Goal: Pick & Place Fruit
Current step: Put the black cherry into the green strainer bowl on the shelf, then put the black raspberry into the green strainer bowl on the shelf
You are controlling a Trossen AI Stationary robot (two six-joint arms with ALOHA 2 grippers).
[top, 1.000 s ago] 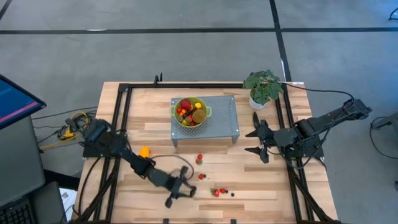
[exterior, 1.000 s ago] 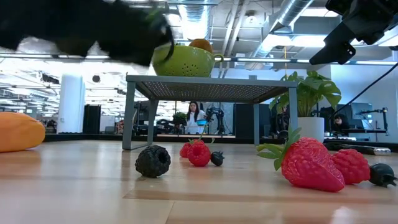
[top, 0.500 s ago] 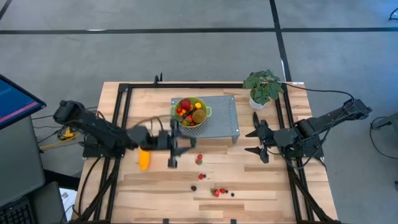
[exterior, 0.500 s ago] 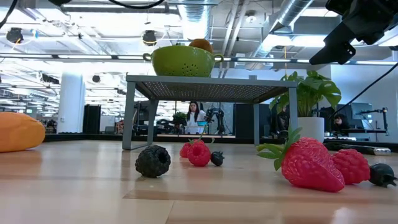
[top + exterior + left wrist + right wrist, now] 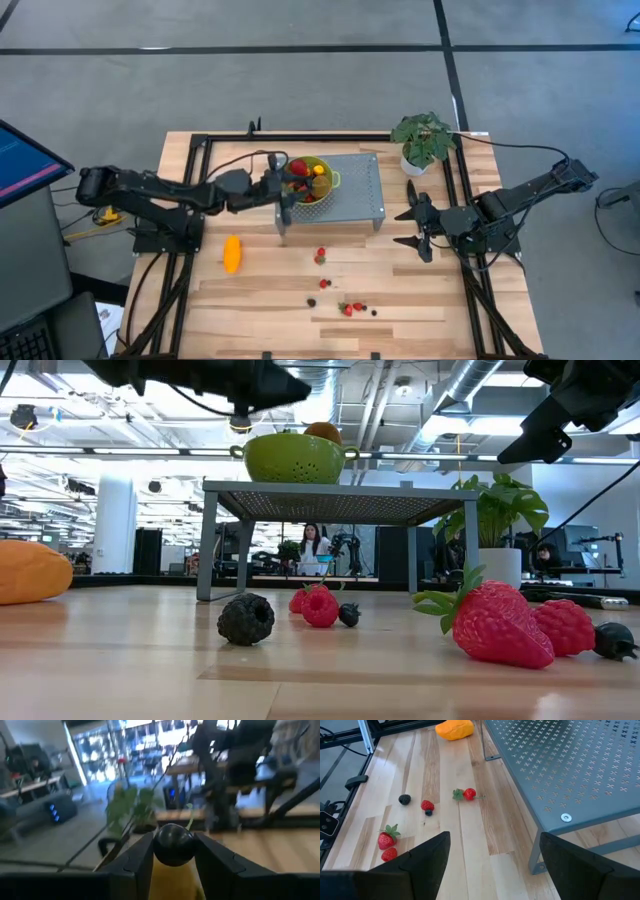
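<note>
Holding a dark berry (image 5: 173,844) clamped between its fingers, our left gripper (image 5: 287,187) has swung up from the table to the bowl (image 5: 331,180); release comes next. Our right gripper (image 5: 419,229) waits, spread apart.

left claw (image 5: 173,851) fingers pinching dark round berry (image 5: 172,844); blurred plant (image 5: 128,806) beyond.

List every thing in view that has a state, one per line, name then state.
Left gripper: over the colander, jaws shut on a dark berry.
Right gripper: waiting by the table's right side, jaws open, empty.
Green colander: upright on the grey rack, holding fruit.
Orange fruit: lying on the table.
Strawberries: loose on the table.
Blackberry: loose on the table.
Potted plant: upright.
</note>
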